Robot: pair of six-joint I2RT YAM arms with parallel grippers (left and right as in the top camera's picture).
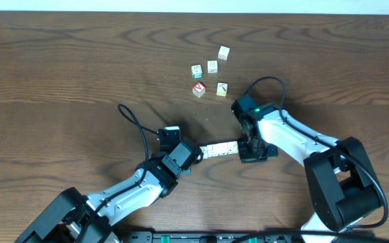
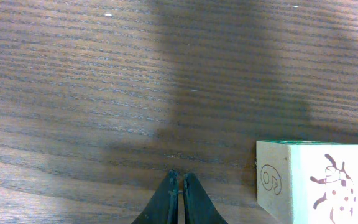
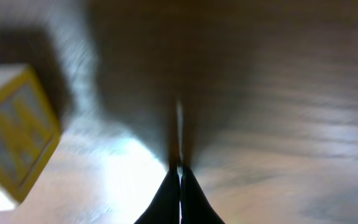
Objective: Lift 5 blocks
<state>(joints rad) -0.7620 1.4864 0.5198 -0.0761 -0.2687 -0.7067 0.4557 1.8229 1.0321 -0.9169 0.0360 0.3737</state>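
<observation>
Both my grippers are pinched tight together, with nothing between the fingers. My left gripper (image 1: 196, 153) and my right gripper (image 1: 244, 150) both point mostly down. A short row (image 1: 220, 149) of blocks lies between them, with one end by each tip.

I think the fingers are together so that each gripper is like one stiff stick. Then I can push on both ends and the row may come up as one piece. I cannot count the blocks in it. I also cannot tell if the row is off the table (image 1: 59, 67) yet.

My left wrist camera shows the ladybug block (image 2: 309, 183) off to the right of my tips, not right in front. So I think that push may be a bit crooked, and the row could bend and fall apart.

Far past my tips lie five loose blocks (image 1: 212, 66), among them a red one (image 1: 198, 88) and a yellow one (image 1: 222, 88). They are well apart from the row. The wood around the row is bare and the table edges are far off, so I have room to go straight up.
</observation>
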